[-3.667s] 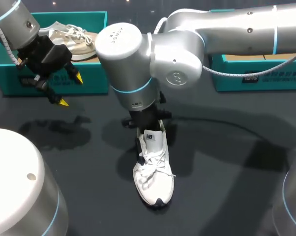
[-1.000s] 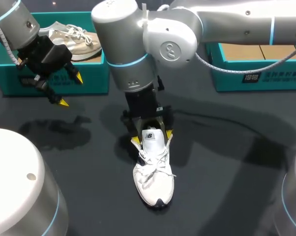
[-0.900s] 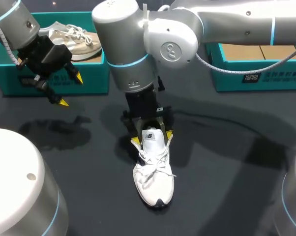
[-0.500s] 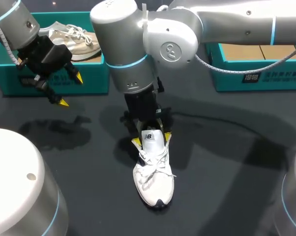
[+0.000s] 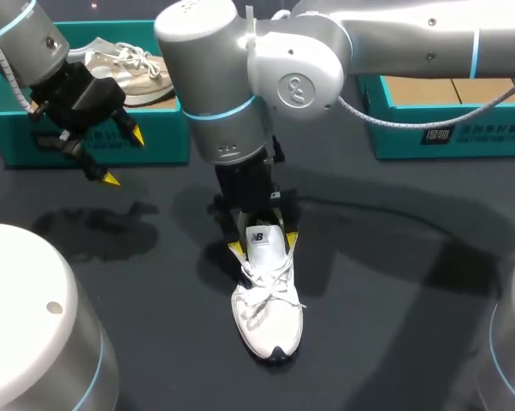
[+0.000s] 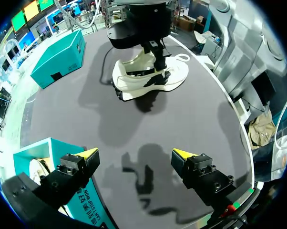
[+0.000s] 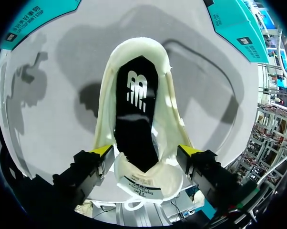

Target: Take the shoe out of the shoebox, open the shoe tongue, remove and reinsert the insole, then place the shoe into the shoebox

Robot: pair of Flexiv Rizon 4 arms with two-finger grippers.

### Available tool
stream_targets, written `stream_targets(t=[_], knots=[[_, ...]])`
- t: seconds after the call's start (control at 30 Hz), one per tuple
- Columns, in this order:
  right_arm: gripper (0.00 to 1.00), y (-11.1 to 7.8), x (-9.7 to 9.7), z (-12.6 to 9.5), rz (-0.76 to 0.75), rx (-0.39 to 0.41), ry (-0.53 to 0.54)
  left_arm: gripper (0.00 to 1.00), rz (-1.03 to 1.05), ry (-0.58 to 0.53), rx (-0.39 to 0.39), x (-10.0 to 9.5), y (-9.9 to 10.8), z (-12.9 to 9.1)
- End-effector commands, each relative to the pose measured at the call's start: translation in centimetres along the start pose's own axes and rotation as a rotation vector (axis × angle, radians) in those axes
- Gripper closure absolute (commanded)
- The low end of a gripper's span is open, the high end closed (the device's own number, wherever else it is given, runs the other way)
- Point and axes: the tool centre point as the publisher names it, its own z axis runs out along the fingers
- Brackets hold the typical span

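A white laced shoe (image 5: pixel 267 308) lies on the dark table, toe toward me, its tongue (image 5: pixel 260 241) raised. My right arm comes in from the right and stands over the shoe's rear. The right gripper (image 5: pixel 263 244) is open, one yellow tip on each side of the collar. The right wrist view looks down into the shoe (image 7: pixel 134 62) at its black insole (image 7: pixel 136 114), with the right gripper (image 7: pixel 146 150) straddling the opening. My left gripper (image 5: pixel 123 157) hangs open and empty in front of the left box. The left wrist view shows the left gripper (image 6: pixel 135 153) and, far ahead of it, the shoe (image 6: pixel 150 78).
A teal shoebox (image 5: pixel 95 137) at the back left holds a beige shoe (image 5: pixel 129 68). A second teal box (image 5: pixel 446 128) at the back right shows a brown cardboard floor. Large white arm bases fill the near corners.
Since the earliest frame my right arm has swung left and its yellow tips have come down beside the tongue. Over the last second it edged slightly left. The left arm has not moved.
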Motion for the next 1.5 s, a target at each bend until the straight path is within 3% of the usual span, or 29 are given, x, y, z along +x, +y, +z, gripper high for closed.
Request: stream_targets(t=[0.03,0.67,1.0,1.17,1.4,1.43,1.5], knots=[[0.10,-0.4,0.0,0.0,0.005,-0.003,-0.001,0.00,0.000,0.000,-0.002,0.1,0.0,-0.1],[0.07,-2.7,-0.6,0.2,0.051,0.007,0.007,0.00,0.000,0.000,-0.002,0.1,0.0,-0.1],[0.07,-7.0,-1.9,-0.7,0.151,0.020,-0.019,0.00,0.000,0.000,-0.002,0.1,0.0,-0.1],[0.08,-8.6,-1.8,-1.5,0.153,-0.016,0.002,0.00,0.000,0.000,-0.002,0.1,0.0,-0.1],[0.16,-10.0,-1.2,-2.2,0.102,-0.047,0.043,0.00,0.000,0.000,-0.002,0.1,0.0,-0.1],[0.20,-10.3,-1.2,-2.3,0.098,-0.049,0.047,0.00,0.000,0.000,-0.002,0.1,0.0,-0.1],[0.44,-10.8,-1.1,-2.7,0.089,-0.063,0.059,0.00,0.000,0.000,-0.002,0.1,0.0,-0.1]])
